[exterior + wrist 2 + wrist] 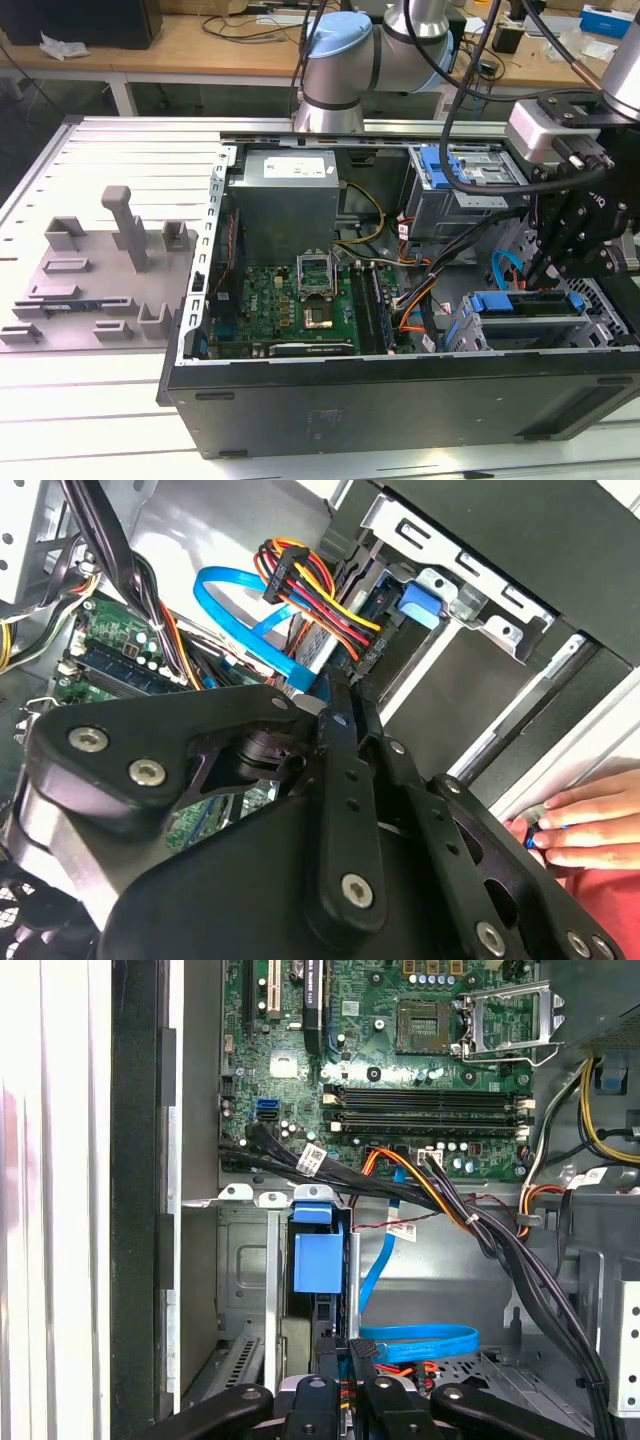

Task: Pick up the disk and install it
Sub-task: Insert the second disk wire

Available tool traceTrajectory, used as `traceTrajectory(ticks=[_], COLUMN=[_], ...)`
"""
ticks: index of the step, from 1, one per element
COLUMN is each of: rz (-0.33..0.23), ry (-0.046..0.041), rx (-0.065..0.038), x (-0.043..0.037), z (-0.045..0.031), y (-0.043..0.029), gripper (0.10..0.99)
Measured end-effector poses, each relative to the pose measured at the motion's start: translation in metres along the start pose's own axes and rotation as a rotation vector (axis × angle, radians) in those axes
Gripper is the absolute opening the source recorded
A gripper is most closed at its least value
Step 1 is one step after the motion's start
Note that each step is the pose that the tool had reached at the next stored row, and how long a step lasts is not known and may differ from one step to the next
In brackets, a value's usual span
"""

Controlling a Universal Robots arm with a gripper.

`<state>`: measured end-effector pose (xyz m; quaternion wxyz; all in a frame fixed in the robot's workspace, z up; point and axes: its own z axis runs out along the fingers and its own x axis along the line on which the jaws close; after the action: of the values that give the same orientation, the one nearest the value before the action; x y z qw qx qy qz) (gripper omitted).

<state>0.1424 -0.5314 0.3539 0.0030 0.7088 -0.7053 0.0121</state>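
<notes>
The metal desk (100, 430) carries an open black computer case (400, 410), which lies on its side. On the exterior view's left, just beside the case, a grey fixture plate (90, 280) with upright blocks rests on the desk. Inside the case, the grey power supply (285, 195) sits at the far side, and the green motherboard (280, 310) is nearer, on the case floor.

At the near corner on the exterior view's right stands a grey drive cage (530, 335). The disk (520, 303) is in this cage, standing on its edge, and its blue carrier rail shows along the top. In the first wrist view I see the disk (318, 1260) end-on in the cage slot, with its blue tab facing the motherboard (400, 1070).

My end effector (540, 275) hangs directly over this cage, very close to the disk. In the first wrist view the end effector (345, 1360) is at the disk's upper edge. It is nearly closed, with too small a gap to hold the disk.

A flat blue data cable (420, 1340) loops just beside the cage.

In the second wrist view a person's hand (585, 825) rests at the outer edge of the case.
</notes>
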Motion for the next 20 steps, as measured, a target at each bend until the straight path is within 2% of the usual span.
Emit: traceTrajectory(ticks=[3, 4, 7, 8, 20], rz=[0.001, 0.002, 0.002, 0.002, 0.019], ry=[-0.0101, -0.0213, -0.0424, -0.045, -0.0446], rx=[0.0, 0.0, 0.0, 0.0, 0.0], x=[0.0019, 0.0039, 0.0074, 0.0078, 0.01], z=[0.0003, 0.0005, 0.0009, 0.0011, 0.0025], y=[0.0, 0.0, 0.0, 0.0001, -0.0005], gripper=[0.161, 0.161, 0.161, 0.161, 0.161])
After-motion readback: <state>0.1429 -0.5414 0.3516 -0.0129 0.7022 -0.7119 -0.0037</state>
